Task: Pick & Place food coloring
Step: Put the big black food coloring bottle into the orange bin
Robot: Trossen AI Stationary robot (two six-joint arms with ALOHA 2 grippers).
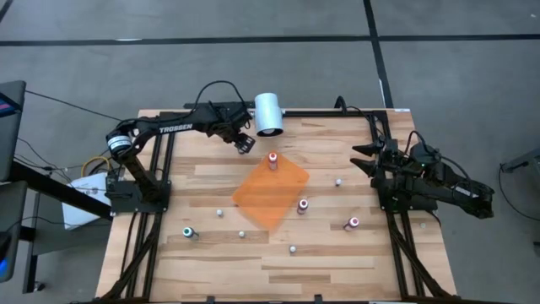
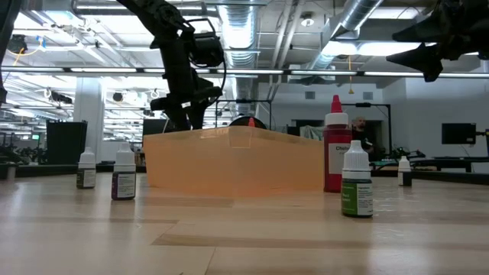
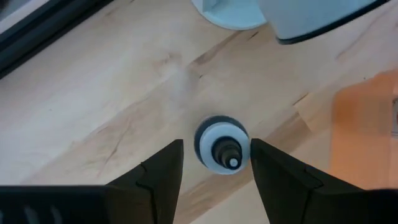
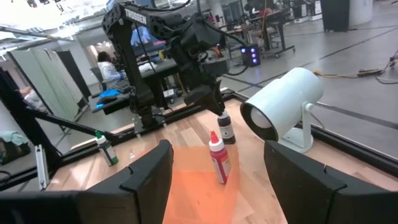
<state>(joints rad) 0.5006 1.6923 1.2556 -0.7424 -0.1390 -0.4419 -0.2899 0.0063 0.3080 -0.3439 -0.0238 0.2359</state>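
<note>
Reaching over the table's far edge, the left gripper (image 1: 245,142) hangs directly above a dark-topped food coloring bottle (image 3: 223,147), its fingers (image 3: 163,173) spread apart on either side of the cap and not touching it. That bottle stands on bare wood near the white lamp (image 1: 269,113), just off the orange sheet (image 1: 272,190). A red-topped bottle (image 1: 272,160) stands at the sheet's far corner, a pink-topped one (image 1: 303,205) at its right edge. A green-topped bottle (image 1: 188,231) stands near the front left. Another pink-topped bottle (image 1: 353,223) stands farther right. The right gripper (image 1: 364,157) waits at the table's right side, jaws open and empty.
</note>
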